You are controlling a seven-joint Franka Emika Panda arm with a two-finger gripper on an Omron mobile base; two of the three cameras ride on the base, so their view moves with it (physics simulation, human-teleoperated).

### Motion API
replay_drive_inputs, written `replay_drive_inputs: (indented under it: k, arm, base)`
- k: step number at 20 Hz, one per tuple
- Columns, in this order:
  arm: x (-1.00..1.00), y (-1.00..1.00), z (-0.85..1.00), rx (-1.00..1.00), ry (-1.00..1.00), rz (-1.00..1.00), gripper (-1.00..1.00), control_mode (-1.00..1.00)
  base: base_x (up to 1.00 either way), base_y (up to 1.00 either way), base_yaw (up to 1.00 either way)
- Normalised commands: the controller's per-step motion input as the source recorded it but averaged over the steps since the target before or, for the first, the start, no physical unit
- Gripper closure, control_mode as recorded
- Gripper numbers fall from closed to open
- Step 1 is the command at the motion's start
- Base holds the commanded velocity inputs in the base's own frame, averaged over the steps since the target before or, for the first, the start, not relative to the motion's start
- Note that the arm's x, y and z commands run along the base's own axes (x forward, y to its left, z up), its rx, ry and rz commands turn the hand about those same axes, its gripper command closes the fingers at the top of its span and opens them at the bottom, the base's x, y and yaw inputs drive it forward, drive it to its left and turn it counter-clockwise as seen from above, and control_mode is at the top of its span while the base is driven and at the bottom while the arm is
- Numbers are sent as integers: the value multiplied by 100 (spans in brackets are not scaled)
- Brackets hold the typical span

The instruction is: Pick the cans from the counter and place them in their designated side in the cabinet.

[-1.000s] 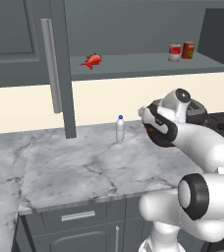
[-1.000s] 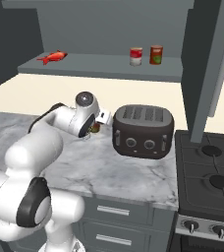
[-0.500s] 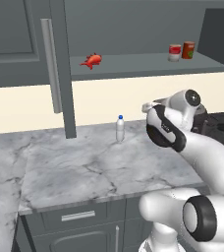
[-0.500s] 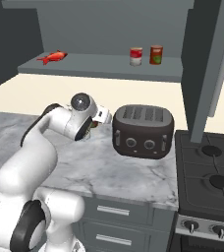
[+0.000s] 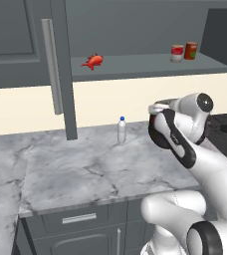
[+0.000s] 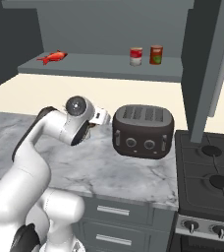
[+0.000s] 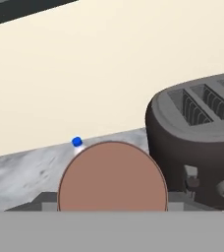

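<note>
Cabinet [image 5: 26,45] open, both cans [image 6: 136,56] [image 6: 156,54] standing side by side on right part of its shelf; marble counter [image 5: 85,174] carries toaster [image 6: 143,131] and small bottle [image 5: 121,130]; gripper [image 7: 112,209] grips brown round object [image 7: 112,179].

Showing 2 cans [image 5: 183,51], 1 cream-white with red band, 1 dark red; grey-white veined counter [image 5: 80,172]; blue-capped clear bottle [image 5: 121,130]; dark toaster [image 6: 143,131].

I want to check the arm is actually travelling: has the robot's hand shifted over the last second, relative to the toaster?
Yes. In the right base view the hand has shifted only slightly, still just beside the toaster's left side.
</note>
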Motion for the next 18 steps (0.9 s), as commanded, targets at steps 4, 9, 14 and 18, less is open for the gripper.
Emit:
replay_drive_inputs:
  k: [4, 9, 14, 18]
  arm:
    - [-40, -3, 18, 0, 1, 0, 100, -100]
    - [-39, -8, 21, 0, 5, 1, 100, -100]
    - [-34, -11, 27, 0, 3, 2, 100, -100]
    - [-28, -13, 34, 0, 2, 2, 100, -100]
  base:
    - [0, 0, 0]
    - [0, 0, 0]
    - [0, 0, 0]
    - [0, 0, 0]
